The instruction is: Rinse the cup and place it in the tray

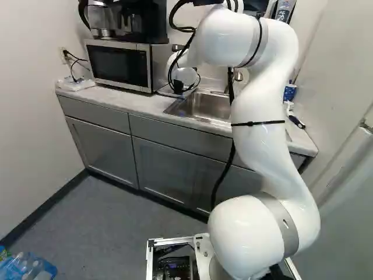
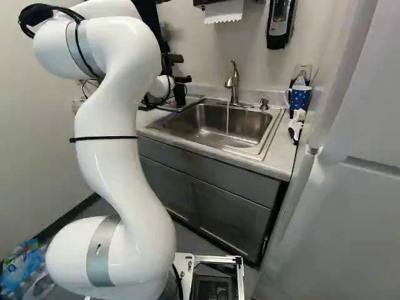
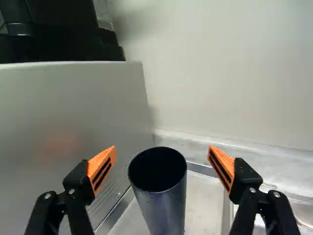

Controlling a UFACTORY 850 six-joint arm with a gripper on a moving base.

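the gripper [image 2: 179, 79] is wide open, its orange pads well apart, and the dark, tall cup [image 3: 164, 210] stands upright between and ahead of them, touching neither; its foot is out of the wrist view, but it looks to be in the metal tray [image 3: 201, 203]. that tray sits on the pale counter [image 1: 122, 100], between the microwave [image 1: 119, 64] and the sink [image 2: 206, 122], close to the back wall. a black coffee maker [image 1: 137, 22] is on top of the microwave. at the sink, a thin stream of water [image 2: 227, 122] falls from the faucet [image 2: 233, 84]. past the basin, at the right of the right base view, are a blue dotted mug [image 2: 299, 97] and a brush [image 2: 295, 128]. grey cabinets [image 1: 166, 169] run below the counter, down to a grey floor [image 1: 105, 216], where wrapped bottles [image 1: 28, 268] lie by the left wall. a paper towel dispenser and a soap dispenser [image 2: 280, 24] hang above.
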